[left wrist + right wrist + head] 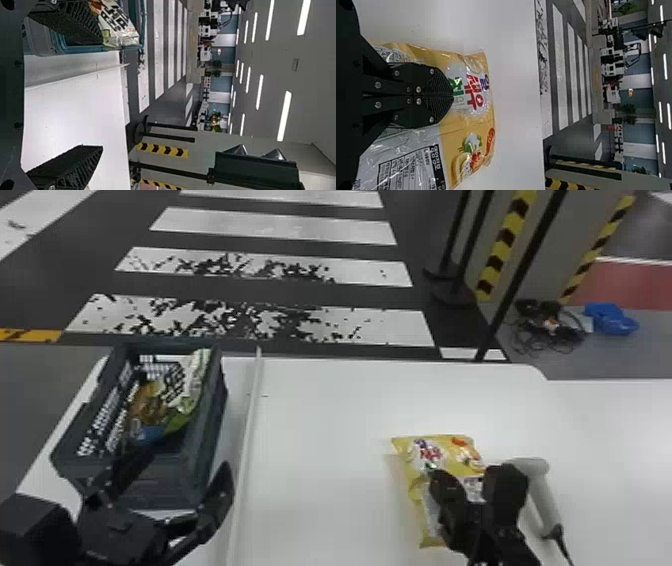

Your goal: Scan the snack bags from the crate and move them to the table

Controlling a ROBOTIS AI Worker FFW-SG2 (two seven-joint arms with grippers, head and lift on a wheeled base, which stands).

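Two black grippers share the white table (320, 405). The left gripper (187, 462) has its fingers spread wide at the near end of the dark crate (212, 440), one finger by the crate's inside, the other outside, just short of the pale strip (248, 420) running along the tabletop. Snack bags (194, 382) rest in the crate, which sits close to the table's left edge.

Clear tabletop lies between the strip and the yellow bag (422, 450), well apart from the far edge. Over that bag, the right gripper (475, 480) has its fingers pressed together; whether they nip any film is hard to judge. The scanner (542, 492) lies just to its right, leaving little room there.
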